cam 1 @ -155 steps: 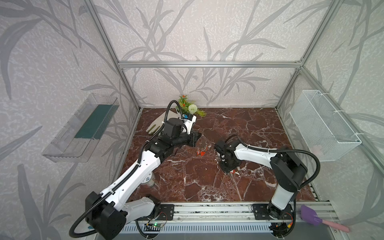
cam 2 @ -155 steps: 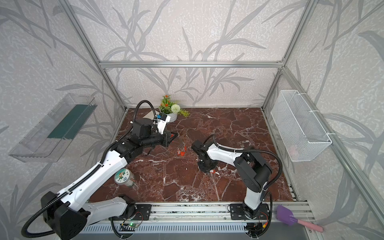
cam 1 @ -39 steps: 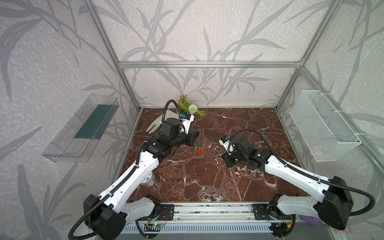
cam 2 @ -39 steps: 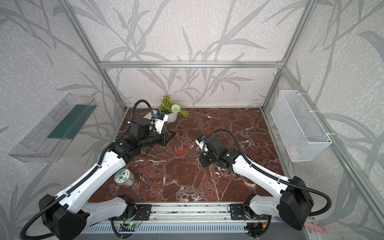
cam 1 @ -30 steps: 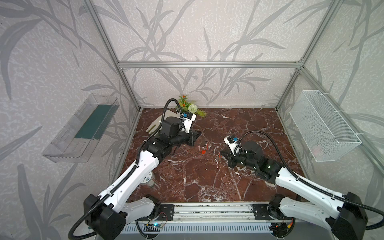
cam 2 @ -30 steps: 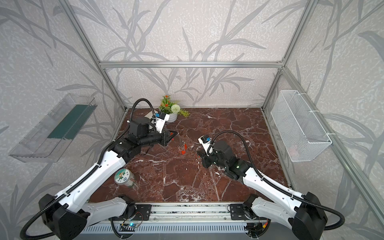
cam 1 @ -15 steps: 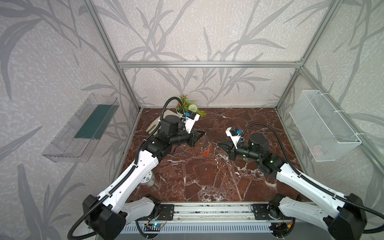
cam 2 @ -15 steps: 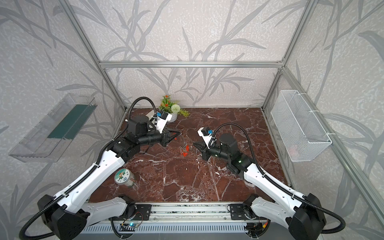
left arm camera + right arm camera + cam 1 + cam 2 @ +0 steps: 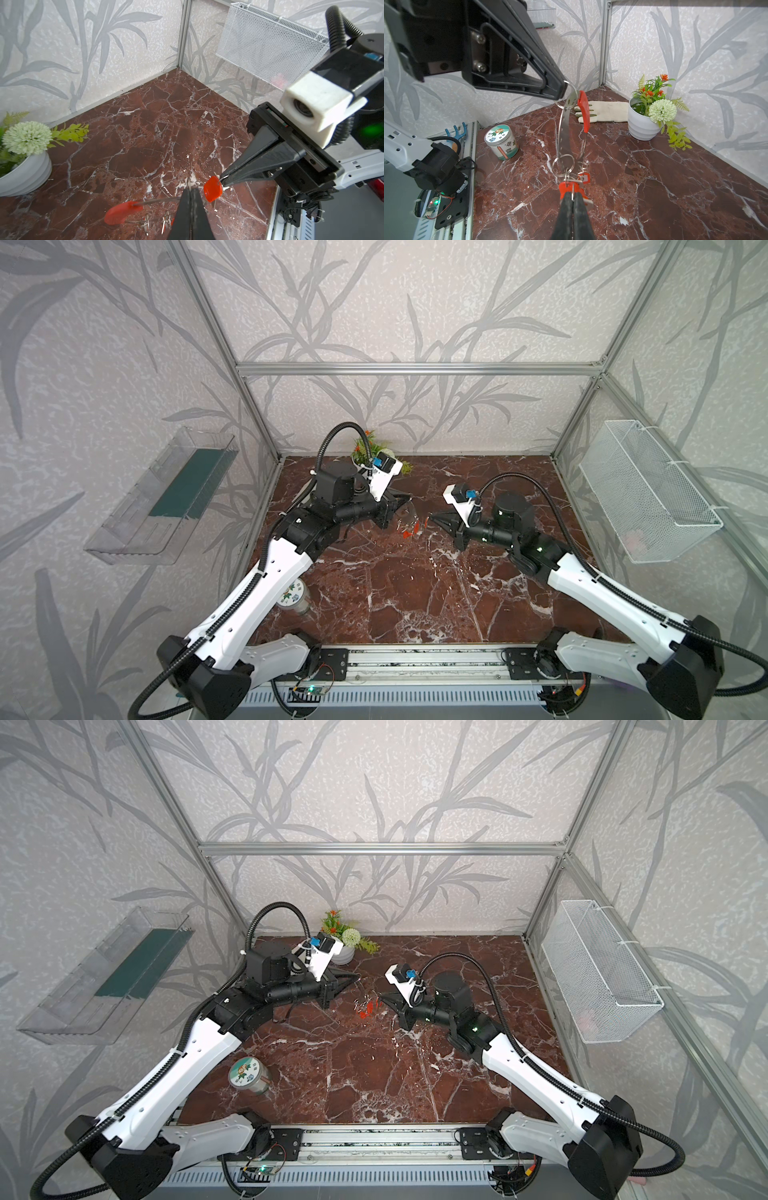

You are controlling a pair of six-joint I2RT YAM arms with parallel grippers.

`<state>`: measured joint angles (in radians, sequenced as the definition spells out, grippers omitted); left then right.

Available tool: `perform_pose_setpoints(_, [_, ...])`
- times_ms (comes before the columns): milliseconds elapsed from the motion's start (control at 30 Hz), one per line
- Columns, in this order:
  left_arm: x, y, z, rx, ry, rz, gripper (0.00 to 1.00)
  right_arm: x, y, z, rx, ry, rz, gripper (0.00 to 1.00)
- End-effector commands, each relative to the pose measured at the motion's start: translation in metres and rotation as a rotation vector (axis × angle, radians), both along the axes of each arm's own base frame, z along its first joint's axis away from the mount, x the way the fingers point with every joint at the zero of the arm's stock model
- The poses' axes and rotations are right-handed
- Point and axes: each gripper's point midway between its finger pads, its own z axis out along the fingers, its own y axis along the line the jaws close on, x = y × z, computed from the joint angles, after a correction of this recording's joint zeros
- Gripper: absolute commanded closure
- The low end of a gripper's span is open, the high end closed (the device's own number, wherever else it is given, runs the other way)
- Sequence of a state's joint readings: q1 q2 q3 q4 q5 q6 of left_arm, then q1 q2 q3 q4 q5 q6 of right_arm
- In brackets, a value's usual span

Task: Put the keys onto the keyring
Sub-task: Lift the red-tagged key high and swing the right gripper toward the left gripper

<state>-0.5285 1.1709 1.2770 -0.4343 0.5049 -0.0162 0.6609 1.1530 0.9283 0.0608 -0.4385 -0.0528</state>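
My left gripper (image 9: 189, 190) is shut on the thin wire of the keyring (image 9: 563, 128), a grey hoop with a red sleeve (image 9: 584, 110), and holds it in the air. The hoop hangs below that gripper (image 9: 563, 91). A few keys (image 9: 583, 177) with red tags dangle at its low end. My right gripper (image 9: 572, 194) is shut on the small ring of another key's red tag (image 9: 566, 188), right beside the hoop's low end. In both top views the two grippers (image 9: 409, 499) (image 9: 432, 517) face each other mid-table, with the red tags (image 9: 368, 1009) between them.
A white plant pot (image 9: 640, 122) and a pale glove (image 9: 608, 114) are at the back left of the marble floor. A round tin (image 9: 248, 1077) stands by the left arm. A wire basket (image 9: 648, 493) hangs on the right wall, a clear shelf (image 9: 162, 497) on the left.
My right gripper has risen from the floor and swung left towards my left gripper, carrying its key. The left gripper has lifted the keyring a little.
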Motion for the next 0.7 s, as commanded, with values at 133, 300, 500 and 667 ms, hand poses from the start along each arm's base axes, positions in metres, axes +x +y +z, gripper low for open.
perform_pose_setpoints(133, [0.000,0.004,-0.004,0.124,-0.077,0.020,1.00,0.012,0.004,0.026,0.016,-0.122,-0.015,1.00])
perform_pose_setpoints(300, [-0.004,-0.001,-0.004,0.125,-0.081,0.001,1.00,0.016,0.008,0.026,-0.035,-0.161,-0.006,1.00])
perform_pose_setpoints(500, [-0.007,-0.010,-0.006,0.115,-0.071,-0.024,1.00,0.017,0.013,0.026,-0.077,-0.209,0.002,1.00])
perform_pose_setpoints(667, [-0.006,-0.016,-0.008,0.120,-0.063,-0.036,1.00,0.018,0.018,0.025,-0.102,-0.220,0.015,1.00])
